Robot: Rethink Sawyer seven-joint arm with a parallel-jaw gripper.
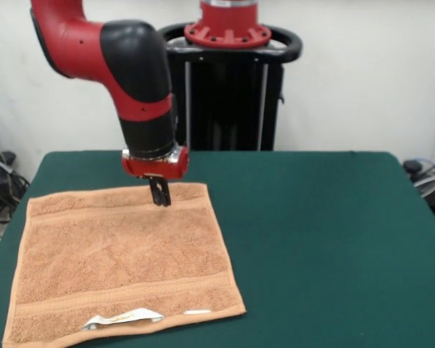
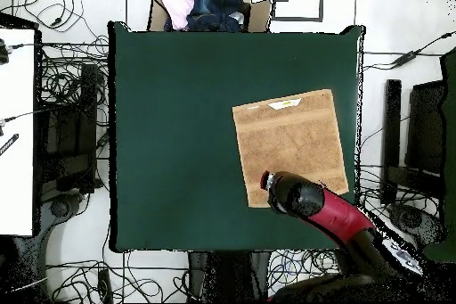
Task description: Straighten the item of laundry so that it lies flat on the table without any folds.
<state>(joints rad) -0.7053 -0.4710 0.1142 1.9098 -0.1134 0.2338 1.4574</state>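
The orange-tan towel (image 1: 123, 261) lies spread out flat on the left part of the green table (image 1: 312, 217). A white care label (image 1: 123, 317) sticks out at its near edge. My gripper (image 1: 159, 194) points straight down at the towel's far edge, tips at or just above the cloth, with the fingers close together and nothing lifted. In the overhead view the towel (image 2: 289, 144) sits on the right half of the table (image 2: 178, 122), its label (image 2: 285, 103) at the top edge. There my arm (image 2: 303, 198) covers the middle of the towel's lower edge and hides the gripper.
The black pedestal (image 1: 228, 80) stands behind the table. A cardboard box of clothes (image 2: 209, 6) sits beyond the table's far edge in the overhead view. Cables lie on the floor around the table. A white desk (image 2: 18, 122) is at the left.
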